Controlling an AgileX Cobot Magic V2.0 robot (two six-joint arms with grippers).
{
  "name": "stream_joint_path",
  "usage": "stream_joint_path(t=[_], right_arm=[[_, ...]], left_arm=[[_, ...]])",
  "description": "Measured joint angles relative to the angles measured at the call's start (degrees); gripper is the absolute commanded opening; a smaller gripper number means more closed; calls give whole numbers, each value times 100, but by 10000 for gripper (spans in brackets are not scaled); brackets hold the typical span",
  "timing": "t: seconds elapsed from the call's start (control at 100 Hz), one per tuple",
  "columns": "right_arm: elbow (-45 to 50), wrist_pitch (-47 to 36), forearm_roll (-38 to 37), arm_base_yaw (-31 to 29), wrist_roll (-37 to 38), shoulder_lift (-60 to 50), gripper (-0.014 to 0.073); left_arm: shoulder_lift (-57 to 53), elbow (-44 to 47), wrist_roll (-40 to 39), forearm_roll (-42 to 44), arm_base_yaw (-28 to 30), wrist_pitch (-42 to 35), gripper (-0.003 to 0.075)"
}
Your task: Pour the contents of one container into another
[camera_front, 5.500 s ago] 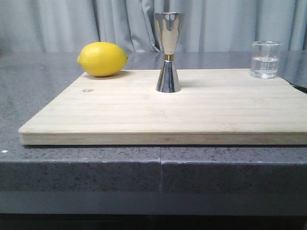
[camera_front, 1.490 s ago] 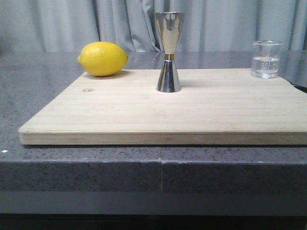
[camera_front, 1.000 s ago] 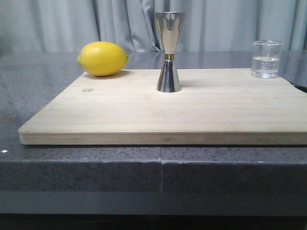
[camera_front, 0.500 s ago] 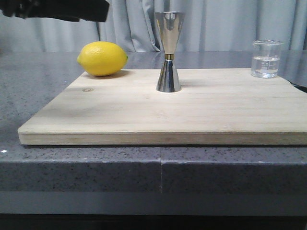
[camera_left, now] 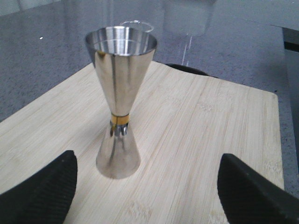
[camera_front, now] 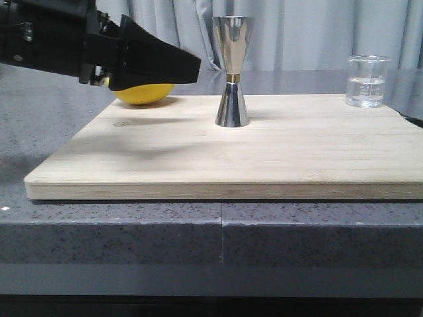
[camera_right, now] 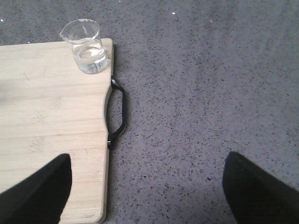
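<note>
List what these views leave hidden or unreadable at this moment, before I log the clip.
- lemon: front view, mostly hidden behind the left gripper.
- beaker: printed marks too faint to read in any view; in the left wrist view it sits behind the jigger, only its rim showing.
- right gripper: absent from the front view; right wrist view cuts off all but its fingertips.
- cutting board: right edge cropped in the front view.

Soft, even light is filling all views. The tall shiny steel hourglass jigger [camera_front: 231, 71] is mirroring glare. A faint shadow is lying across the pale wooden cutting board [camera_front: 264, 158].
</note>
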Motion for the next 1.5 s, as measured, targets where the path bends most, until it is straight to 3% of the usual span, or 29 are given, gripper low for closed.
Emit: stream_joint_path(t=[0.34, 0.86, 1.35, 1.5], right_arm=[[0, -26, 0, 0, 0, 0, 598], [0, -26, -34, 0, 0, 0, 598], [0, -39, -75, 0, -12, 0, 598], [0, -39, -98, 0, -12, 0, 598]], left_arm=[[1107, -1020, 105, 0, 0, 868, 562], [1734, -1940, 105, 0, -353, 948, 562], [1999, -2019, 107, 0, -558, 666, 561], [1999, -2019, 107, 0, -558, 656, 462]])
